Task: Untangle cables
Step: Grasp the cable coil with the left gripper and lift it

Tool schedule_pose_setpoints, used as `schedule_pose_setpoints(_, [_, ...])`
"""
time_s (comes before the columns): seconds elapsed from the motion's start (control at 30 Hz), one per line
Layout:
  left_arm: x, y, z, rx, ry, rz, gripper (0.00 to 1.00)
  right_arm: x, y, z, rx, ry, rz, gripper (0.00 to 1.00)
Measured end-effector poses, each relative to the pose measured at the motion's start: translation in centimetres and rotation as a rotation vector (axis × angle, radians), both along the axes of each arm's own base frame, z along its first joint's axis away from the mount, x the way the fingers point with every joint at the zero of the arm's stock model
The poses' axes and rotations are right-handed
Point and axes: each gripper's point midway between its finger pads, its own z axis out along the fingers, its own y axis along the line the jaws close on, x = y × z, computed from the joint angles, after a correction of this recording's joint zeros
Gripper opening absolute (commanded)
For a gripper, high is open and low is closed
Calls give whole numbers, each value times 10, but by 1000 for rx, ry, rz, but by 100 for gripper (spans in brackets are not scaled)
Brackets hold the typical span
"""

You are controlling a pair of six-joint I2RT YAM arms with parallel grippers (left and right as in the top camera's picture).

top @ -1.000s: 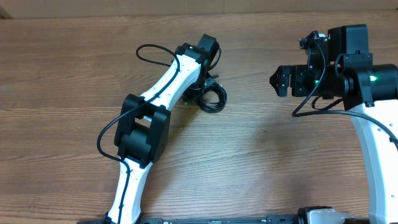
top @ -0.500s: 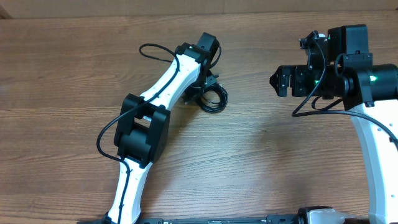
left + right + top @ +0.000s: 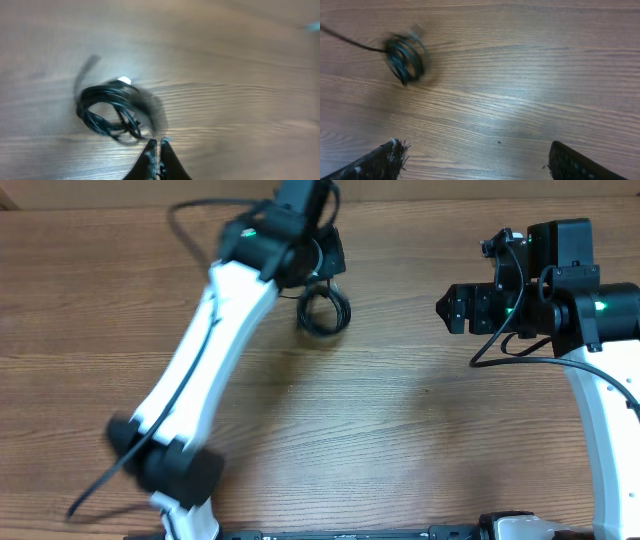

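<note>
The cables (image 3: 322, 310) are a small black coil hanging above the wooden table, just below my left wrist. In the left wrist view the coil (image 3: 112, 112) is blurred, with a white plug end on top and one strand running to my fingertips. My left gripper (image 3: 156, 145) is shut, tips pressed together on that strand; from overhead it (image 3: 316, 278) sits under the wrist at the coil's upper edge. My right gripper (image 3: 447, 310) stands open well to the right of the coil, pointing at it. In the right wrist view the coil (image 3: 405, 57) hangs far ahead of the open gripper (image 3: 475, 165).
The left arm (image 3: 200, 370) stretches diagonally from the front edge to the back of the table (image 3: 400, 430). The right arm (image 3: 600, 400) stands along the right side, with its own thick black wire (image 3: 500, 350) looping beside the wrist.
My left arm has swung up and back toward the far edge, blurred with motion. The coil has moved with it, up and slightly left. The right arm has stayed put.
</note>
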Motion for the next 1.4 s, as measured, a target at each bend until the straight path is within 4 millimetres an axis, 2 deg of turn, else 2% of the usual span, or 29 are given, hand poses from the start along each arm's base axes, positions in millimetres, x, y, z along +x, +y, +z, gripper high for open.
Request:
schedule_pose_setpoints(0.1, [-24,5,54,-40,-117,-84,4,3,5,3,27,-16,16,98])
schedule_pose_setpoints(0.17, [-42,5,77,-63,-165,-144,4,4,13,7,57,-31,52,99])
schedule_pose_setpoints(0.33, [-69,3,101,-103,-204,-251,4,-3,48,24,196,-91,264,100])
schedule_pose_setpoints(0.5, [-76,16,102,-94,-192,-250,6,-13,74,43,317,-164,446,100])
schedule_pose_setpoints(0.6, [-71,33,95,-11,-193,-191,42,-16,79,47,342,-178,486,100])
schedule_pose_setpoints(0.63, [-67,40,93,25,-199,-162,49,-17,80,48,346,-179,493,100])
schedule_pose_setpoints(0.67, [-63,46,90,64,-204,-136,56,-18,81,48,348,-178,497,100])
schedule_pose_setpoints(0.77, [-43,57,82,169,-239,-103,64,-20,82,48,353,-177,506,100])
schedule_pose_setpoints(0.83, [-20,53,65,256,-260,-159,74,-21,82,48,354,-176,511,100])
schedule_pose_setpoints(0.87, [-17,52,61,271,-259,-172,72,-21,82,48,355,-175,511,100])
schedule_pose_setpoints(0.93, [2,44,33,350,-243,-265,65,-22,82,47,354,-170,512,100])
schedule_pose_setpoints(1.03, [29,32,-18,452,-203,-399,61,-24,80,44,346,-153,505,100])
schedule_pose_setpoints(1.13, [50,22,-75,518,-142,-499,61,-25,77,39,325,-132,490,100])
schedule_pose_setpoints(1.27, [65,16,-140,562,-64,-580,64,-25,74,35,304,-119,476,100])
schedule_pose_setpoints(1.37, [70,14,-174,587,-26,-631,65,-27,72,33,296,-105,469,100])
schedule_pose_setpoints(1.4, [70,14,-179,592,-21,-643,66,-27,72,32,294,-102,467,100])
